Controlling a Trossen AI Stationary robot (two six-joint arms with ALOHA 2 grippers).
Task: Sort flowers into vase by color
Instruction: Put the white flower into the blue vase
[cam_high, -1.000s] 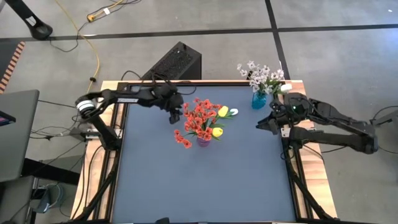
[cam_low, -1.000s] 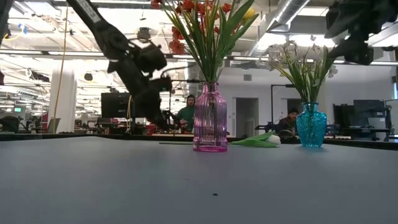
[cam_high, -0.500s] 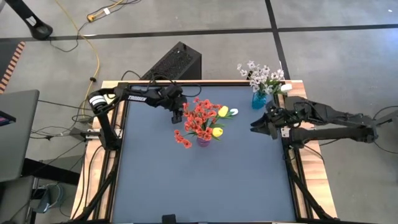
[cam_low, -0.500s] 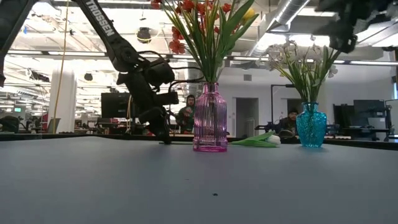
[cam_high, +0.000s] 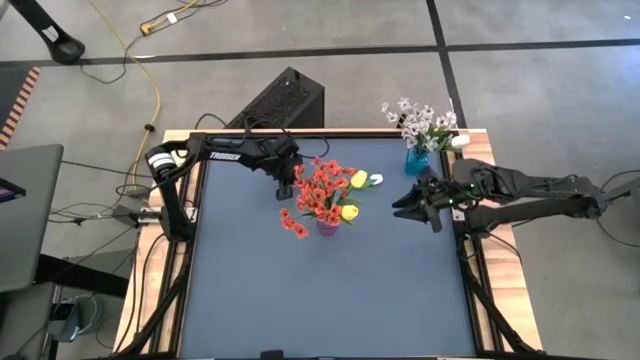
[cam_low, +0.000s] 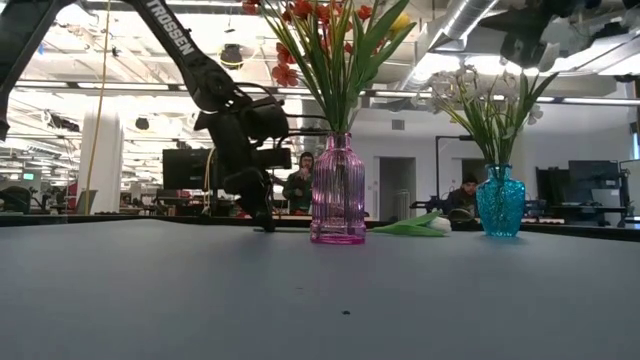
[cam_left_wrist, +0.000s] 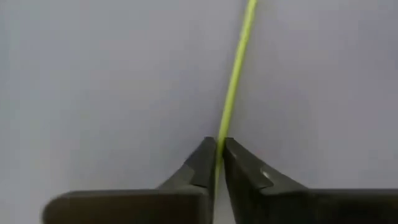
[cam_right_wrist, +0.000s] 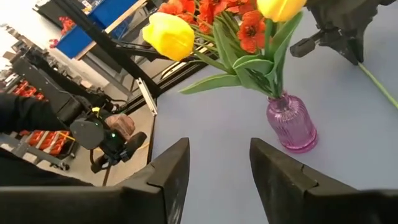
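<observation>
1. Left hand (cam_high: 283, 187): I see it low at the worktop (cam_high: 330, 290), far side, just left of the pink vase (cam_high: 327, 227). Fingers (cam_left_wrist: 202, 163) pinched shut on a thin green stem (cam_left_wrist: 233, 87) lying along the worktop surface; the blossom end is outside the wrist view, but low view shows it white.
2. Right hand (cam_high: 405, 205): raised over the worktop's right part, between pink vase and blue vase (cam_high: 416, 161), touching neither. Fingers (cam_right_wrist: 280, 174) apart w/ a clear gap, nothing held.
3. Pink vase: ribbed glass, upright, approx. worktop centre-back. Holds red blossom bunches (cam_high: 318, 190) plus yellow tulips (cam_high: 349, 212) w/ green leaves.
4. Blue vase: upright at far right corner of worktop. Holds white-lilac sprays (cam_high: 420, 122).
5. White tulip (cam_low: 425, 226): lying flat on worktop between the two vases, its stem in left hand's grip.
6. Loose red bunch (cam_high: 293, 224): by the pink vase's left side in high view; can't tell whether it lies on the worktop or hangs from the vase.
7. Background, low view: person (cam_low: 298, 185) seated behind the worktop, well apart.
</observation>
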